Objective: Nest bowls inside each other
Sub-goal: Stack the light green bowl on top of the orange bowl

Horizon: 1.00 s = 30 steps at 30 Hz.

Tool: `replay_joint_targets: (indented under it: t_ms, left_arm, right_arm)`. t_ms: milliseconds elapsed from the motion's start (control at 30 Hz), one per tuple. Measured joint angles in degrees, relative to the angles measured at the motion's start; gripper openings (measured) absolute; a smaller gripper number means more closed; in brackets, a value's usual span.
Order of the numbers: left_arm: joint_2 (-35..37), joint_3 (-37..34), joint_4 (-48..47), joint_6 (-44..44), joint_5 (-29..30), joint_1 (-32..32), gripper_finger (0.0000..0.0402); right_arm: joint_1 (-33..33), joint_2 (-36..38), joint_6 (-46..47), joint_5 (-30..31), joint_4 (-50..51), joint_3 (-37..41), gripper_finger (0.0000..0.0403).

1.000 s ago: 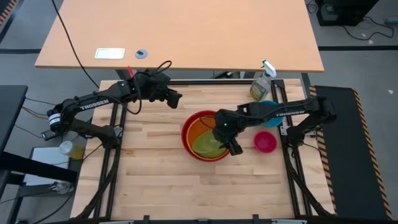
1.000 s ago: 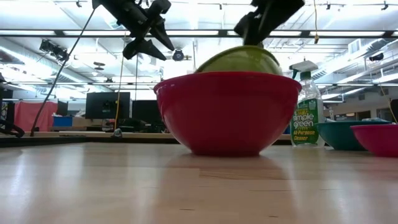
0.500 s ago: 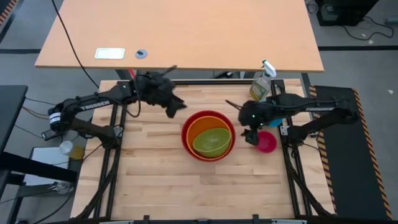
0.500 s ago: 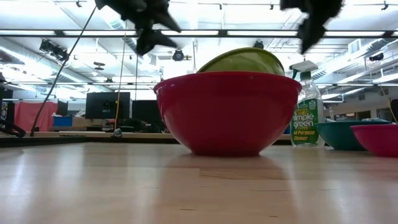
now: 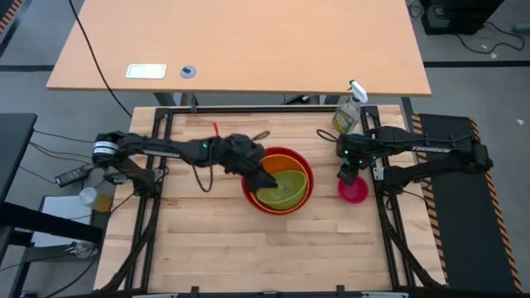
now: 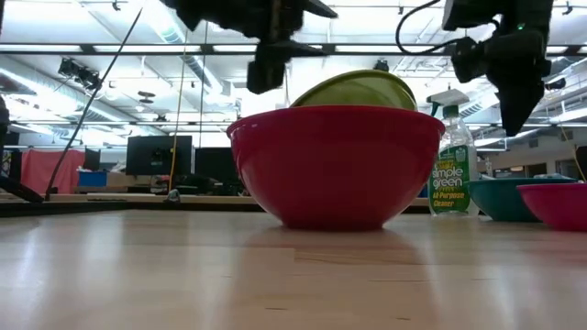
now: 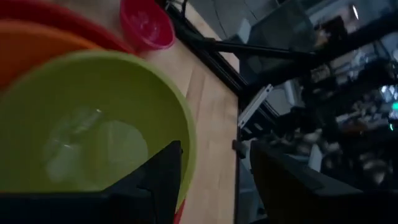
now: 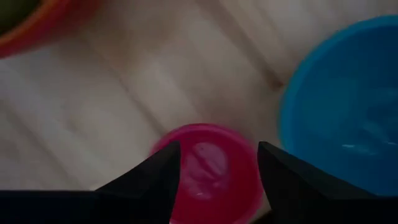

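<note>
The red bowl (image 5: 248,192) stands mid-table with the orange bowl (image 5: 286,163) inside it. The green bowl (image 5: 281,189) lies tilted in the orange one, and its rim (image 6: 358,75) sticks up above the red rim. My left gripper (image 5: 265,176) hovers open over the stack's left side, its fingers on either side of the green rim (image 7: 188,140). My right gripper (image 5: 348,175) is open and points down over the pink bowl (image 8: 208,165) on the table. The blue bowl (image 8: 342,112) sits just beyond the pink one.
A clear spray bottle (image 5: 349,108) stands at the table's far right, behind the blue bowl (image 6: 500,197). A bigger desk (image 5: 240,50) lies beyond the far edge. Bare wood (image 5: 248,248) stretches along the near side of the table.
My right gripper has left the green bowl, gone toward the table's right edge, rolled and tipped downward, and now hangs over the pink bowl. My left gripper has swung from the far left toward the stack and sunk. The green bowl stays tilted in the orange one.
</note>
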State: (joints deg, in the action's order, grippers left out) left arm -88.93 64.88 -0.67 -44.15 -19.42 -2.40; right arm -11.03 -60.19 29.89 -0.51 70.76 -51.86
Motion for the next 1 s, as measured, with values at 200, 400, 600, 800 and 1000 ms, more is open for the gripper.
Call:
replay_joint_targets:
  t_ms: [200, 400, 600, 800, 1000]
  left_arm:
    - [-7.73, 6.04, -2.03, -0.83, 5.84, 5.33, 0.0192]
    - [-16.97, 17.76, -17.85, 2.98, 14.76, 8.24, 0.0192]
    - [-24.30, 24.11, -24.22, 3.75, 15.48, 7.73, 0.0192]
    - [-25.35, 25.40, -23.91, 6.06, 18.64, 7.12, 0.0192]
    - [-23.87, 25.26, -24.51, 4.71, 19.62, 7.14, 0.0192]
  right_arm:
    - [0.15, -0.22, -1.80, -0.69, -3.07, -0.31, 0.0219]
    - [0.24, 1.14, -3.37, -0.81, -3.80, -0.31, 0.0219]
    - [0.50, 3.16, -4.53, -0.58, -4.90, -0.33, 0.0219]
    - [0.55, 4.68, -4.54, 0.10, -5.40, -0.33, 0.0219]
    - [0.55, 5.36, -4.70, 0.06, -5.71, -0.35, 0.0219]
